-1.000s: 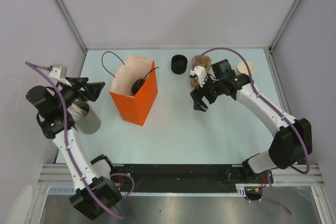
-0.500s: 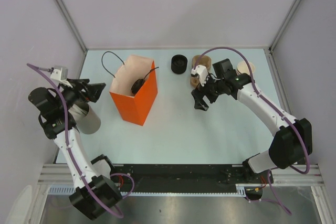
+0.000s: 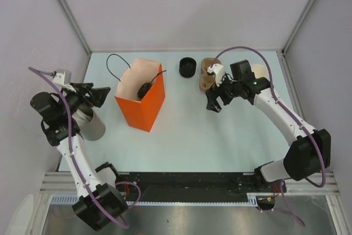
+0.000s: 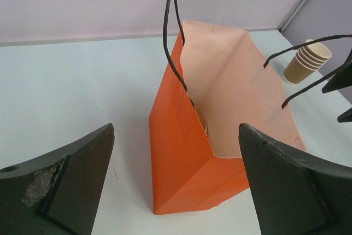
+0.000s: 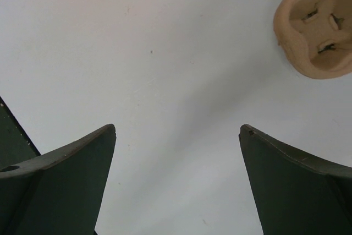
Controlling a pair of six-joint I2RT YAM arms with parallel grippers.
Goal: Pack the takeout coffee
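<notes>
Top external view, from the left: the left gripper is held released, jaws spread wide, at the left edge of the surface, aimed at the orange bag just beside it. The takeout coffee is judged to be inside that bag, which stands upright toward the far left corner. Only a dark round top is made out from above, and a tan curve low inside is seen from the left wrist. What appear to be black lids are set by the far edge near its middle, with the cup carrier just to their right. The right gripper is likewise released and empty, beside the carrier. A cup stack is partly hidden toward the far right corner. The cup is expected to be light, thin-walled and easily crushed, its lid only pressed on. A gentle hold around the wall just under the lid is advised, with the cup kept upright.
</notes>
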